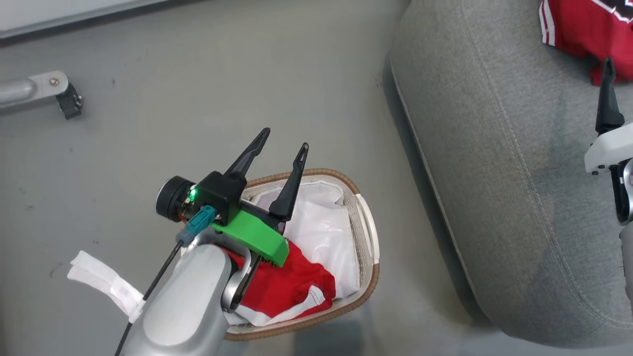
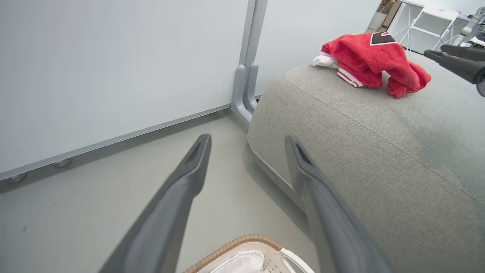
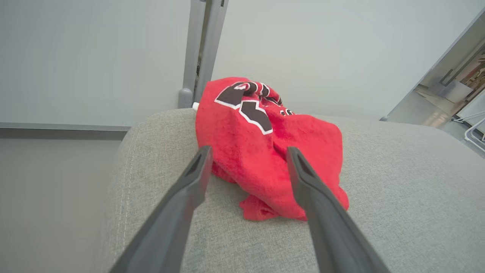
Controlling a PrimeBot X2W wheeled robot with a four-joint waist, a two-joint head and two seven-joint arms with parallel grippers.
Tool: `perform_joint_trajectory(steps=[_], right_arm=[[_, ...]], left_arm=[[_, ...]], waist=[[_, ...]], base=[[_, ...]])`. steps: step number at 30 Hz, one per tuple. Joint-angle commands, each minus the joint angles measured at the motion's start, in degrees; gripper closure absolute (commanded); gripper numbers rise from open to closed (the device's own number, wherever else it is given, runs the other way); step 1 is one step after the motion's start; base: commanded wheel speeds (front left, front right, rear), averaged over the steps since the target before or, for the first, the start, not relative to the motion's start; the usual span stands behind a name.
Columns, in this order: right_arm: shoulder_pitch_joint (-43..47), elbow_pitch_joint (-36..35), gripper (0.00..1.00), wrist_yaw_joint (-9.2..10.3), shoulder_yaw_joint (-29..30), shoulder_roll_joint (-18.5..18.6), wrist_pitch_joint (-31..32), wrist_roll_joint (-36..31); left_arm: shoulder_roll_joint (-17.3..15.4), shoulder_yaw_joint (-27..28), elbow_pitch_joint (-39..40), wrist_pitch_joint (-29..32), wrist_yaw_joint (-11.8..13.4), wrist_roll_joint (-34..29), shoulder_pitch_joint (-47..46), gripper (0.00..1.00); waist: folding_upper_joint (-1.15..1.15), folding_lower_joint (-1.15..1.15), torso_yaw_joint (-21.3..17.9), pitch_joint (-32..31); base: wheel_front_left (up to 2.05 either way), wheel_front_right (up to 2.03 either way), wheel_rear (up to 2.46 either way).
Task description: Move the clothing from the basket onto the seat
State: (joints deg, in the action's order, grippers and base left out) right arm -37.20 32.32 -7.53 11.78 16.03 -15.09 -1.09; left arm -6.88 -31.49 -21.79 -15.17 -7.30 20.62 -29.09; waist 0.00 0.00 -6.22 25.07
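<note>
A red garment [image 1: 289,289] with white trim lies in the basket [image 1: 368,291] on its white liner [image 1: 321,227]. My left gripper [image 1: 286,138] hovers over the basket's far end, open and holding nothing; its own view shows the spread fingers [image 2: 189,178] above the woven rim [image 2: 235,242]. Another crumpled red garment [image 3: 265,151] with dark lettering rests on the grey seat [image 3: 398,197], at its far corner [image 1: 588,24]. My right gripper [image 3: 249,149] is open just short of that garment, with nothing gripped. One of its fingers [image 1: 608,94] shows at the right edge of the head view.
The basket stands on the grey floor just left of the seat [image 1: 494,173]. A white tag hangs on the cable by my left forearm. A metal leg with a caster [image 1: 49,89] is at the far left. A wall panel and grey post [image 2: 246,76] stand behind the seat.
</note>
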Motion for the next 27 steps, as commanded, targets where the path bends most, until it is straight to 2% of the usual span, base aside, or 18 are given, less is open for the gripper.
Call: perform_joint_trajectory(steps=[1,9,17,22,27], right_arm=[[0.8,-0.5,0.0,0.08,-0.4,0.4,-0.1,0.5],[1.9,-3.4,0.0,0.08,-2.1,-3.3,-0.1,1.9],[7.2,-6.5,0.0,0.08,-6.2,-9.2,-0.1,2.4],[11.9,-8.6,0.0,0.08,-8.9,-11.9,-0.1,2.2],[17.3,-10.6,0.0,0.08,-11.4,-13.0,-0.1,2.7]], left_arm=[[0.1,1.0,-0.1,0.0,-0.1,0.0,1.6,0.0],[1.5,10.1,0.9,0.0,1.4,-0.5,8.6,0.0],[2.7,19.3,2.7,0.0,2.7,-2.3,16.6,0.0],[3.4,24.2,3.7,0.0,2.7,-2.8,21.2,0.0],[3.8,27.1,4.2,0.0,2.1,-2.9,24.9,0.0]], waist=[[0.0,0.0,1.1,-5.2],[0.0,0.0,4.1,-12.6],[0.0,0.0,6.5,-18.0],[0.0,0.0,7.0,-19.9],[0.0,0.0,7.1,-21.1]], base=[[0.0,0.0,0.0],[0.0,0.0,0.0],[0.0,0.0,0.0],[0.0,0.0,0.0],[0.0,0.0,0.0]])
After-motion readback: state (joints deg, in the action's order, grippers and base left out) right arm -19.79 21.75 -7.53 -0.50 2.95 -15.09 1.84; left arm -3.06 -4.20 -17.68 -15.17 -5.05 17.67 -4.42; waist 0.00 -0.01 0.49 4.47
